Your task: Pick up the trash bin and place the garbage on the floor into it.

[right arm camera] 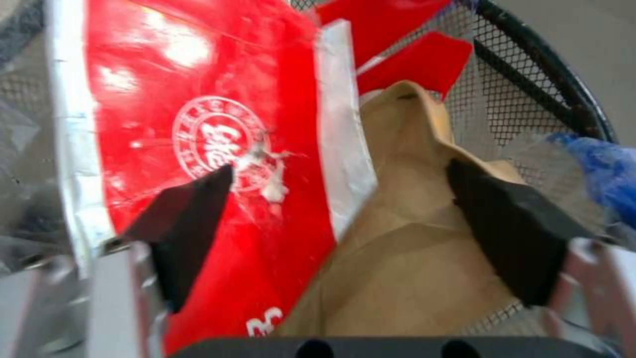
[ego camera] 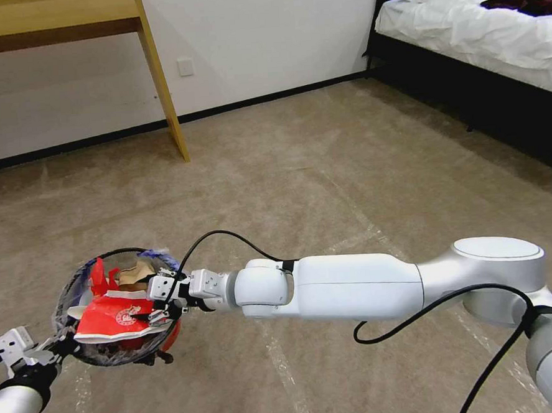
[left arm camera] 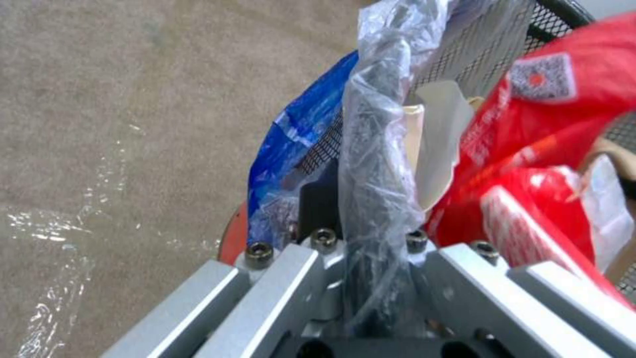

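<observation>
Item one, nearest you: your left gripper, low at the left of the head view, clamped on the near rim of the trash bin; the left wrist view shows its fingers pinching the liner-wrapped rim, with the bin held above the floor.

Item two: your right gripper, arm stretched across from the right, poised over the bin's mouth with its black pads spread wide and gripping nothing.

Item three, bin contents: a flat red wrapper with a white round logo on top, brown paper beside it, more red scraps behind, and blue plastic draped over the rim.

Item four: beige carpet with shiny tape lines.

Item five, farthest: a wooden table leg by the white wall and a white-sheeted bed at the right.
</observation>
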`<state>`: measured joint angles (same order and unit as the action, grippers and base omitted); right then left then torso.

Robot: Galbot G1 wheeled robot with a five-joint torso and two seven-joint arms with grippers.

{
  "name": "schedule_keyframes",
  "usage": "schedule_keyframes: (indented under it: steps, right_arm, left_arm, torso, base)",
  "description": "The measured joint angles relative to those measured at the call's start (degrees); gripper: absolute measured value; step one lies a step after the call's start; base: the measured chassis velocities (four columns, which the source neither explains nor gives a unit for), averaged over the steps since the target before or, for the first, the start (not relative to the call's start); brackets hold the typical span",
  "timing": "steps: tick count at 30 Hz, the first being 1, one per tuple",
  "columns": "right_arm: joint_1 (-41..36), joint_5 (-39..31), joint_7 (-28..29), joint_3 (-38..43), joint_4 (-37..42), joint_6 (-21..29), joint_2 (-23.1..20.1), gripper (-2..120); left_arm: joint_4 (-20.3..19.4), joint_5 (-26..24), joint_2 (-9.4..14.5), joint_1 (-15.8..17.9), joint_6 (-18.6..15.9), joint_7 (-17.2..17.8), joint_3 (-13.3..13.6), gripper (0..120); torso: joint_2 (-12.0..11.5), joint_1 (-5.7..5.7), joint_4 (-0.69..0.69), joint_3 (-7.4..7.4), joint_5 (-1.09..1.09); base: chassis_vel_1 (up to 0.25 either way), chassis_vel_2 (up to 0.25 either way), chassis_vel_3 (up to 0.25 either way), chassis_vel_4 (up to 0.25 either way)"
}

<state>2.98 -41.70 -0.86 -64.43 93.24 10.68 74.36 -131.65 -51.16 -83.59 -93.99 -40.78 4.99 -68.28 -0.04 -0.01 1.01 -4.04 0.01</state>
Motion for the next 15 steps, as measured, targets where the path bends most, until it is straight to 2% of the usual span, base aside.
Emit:
schedule_keyframes:
  steps: [1, 2, 3, 15]
  right_arm:
    - [0.02, 0.0, 0.0, 0.02, 0.07, -0.02, -0.04, 92]
    - [0.02, 0.0, 0.0, 0.02, 0.07, -0.02, -0.04, 92]
    - [0.02, 0.0, 0.0, 0.04, 0.16, -0.03, -0.06, 98]
    - [0.33, -0.04, 0.04, 0.06, 0.34, -0.07, -0.06, 99]
  left_arm:
    - [0.09, 0.02, 0.02, 0.01, 0.0, 0.0, 0.0, 1]
    - [0.09, 0.02, 0.02, 0.01, 0.0, 0.0, 0.0, 1]
    - [0.21, 0.04, 0.07, 0.09, 0.0, 0.0, 0.0, 1]
    - [0.62, 0.15, 0.12, 0.13, -0.01, 0.0, -0.01, 1]
  torso:
    - [0.0, 0.0, 0.0, 0.0, 0.0]
    - [0.0, 0.0, 0.0, 0.0, 0.0]
    - [0.0, 0.0, 0.0, 0.0, 0.0]
    - [0.0, 0.0, 0.0, 0.0, 0.0]
  base:
    - [0.0, 0.0, 0.0, 0.0]
    - [0.0, 0.0, 0.0, 0.0]
    - [0.0, 0.0, 0.0, 0.0]
    - [0.0, 0.0, 0.0, 0.0]
